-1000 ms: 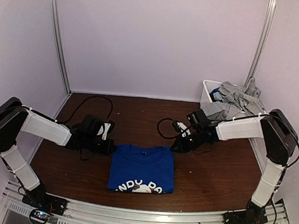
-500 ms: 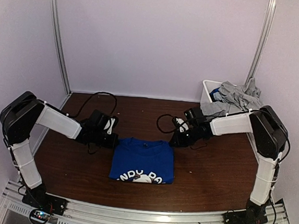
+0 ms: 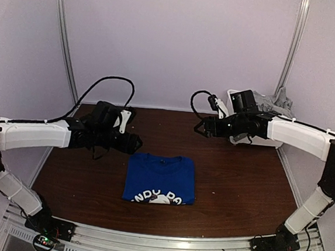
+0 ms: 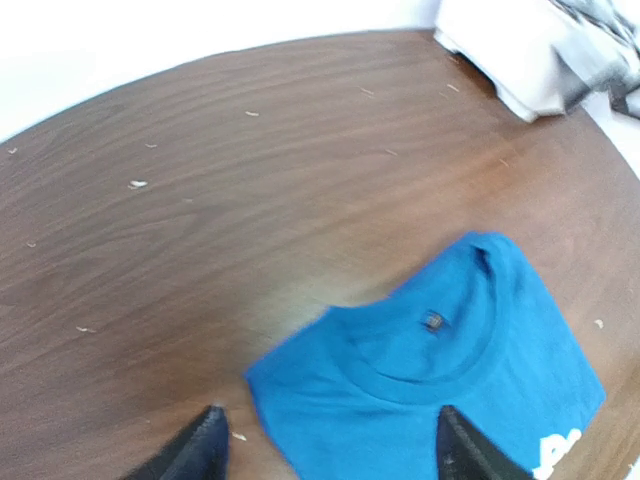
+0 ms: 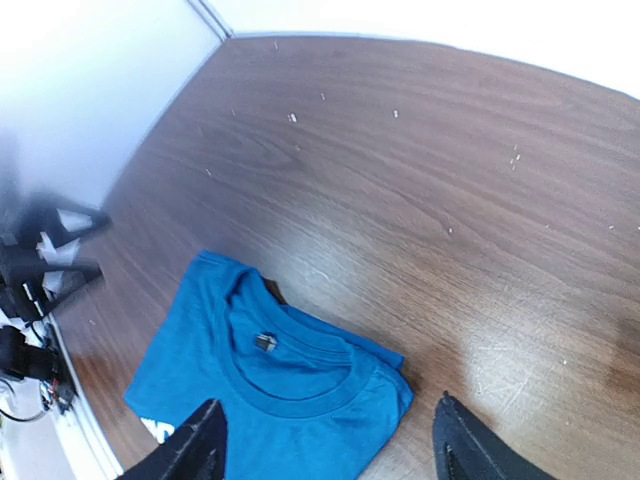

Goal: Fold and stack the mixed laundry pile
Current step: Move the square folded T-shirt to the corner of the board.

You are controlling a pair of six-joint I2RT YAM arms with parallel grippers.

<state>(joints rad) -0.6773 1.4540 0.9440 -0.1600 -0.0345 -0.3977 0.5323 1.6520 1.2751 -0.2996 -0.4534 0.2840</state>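
top external shows a brown wood table [image 3: 239, 179], pale lilac walls [image 3: 180, 44]; left pincer [image 3: 136, 144] and right pincer [image 3: 199, 127] gape open, holding nothing.

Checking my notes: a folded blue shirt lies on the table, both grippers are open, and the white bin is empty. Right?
Not empty: the top external view shows grey garments heaped in the white bin. The rest holds.

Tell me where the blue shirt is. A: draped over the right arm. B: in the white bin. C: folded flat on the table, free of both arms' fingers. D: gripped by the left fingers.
C: the blue shirt lies folded on the table, with the left fingers and right fingers spread open and apart from it.
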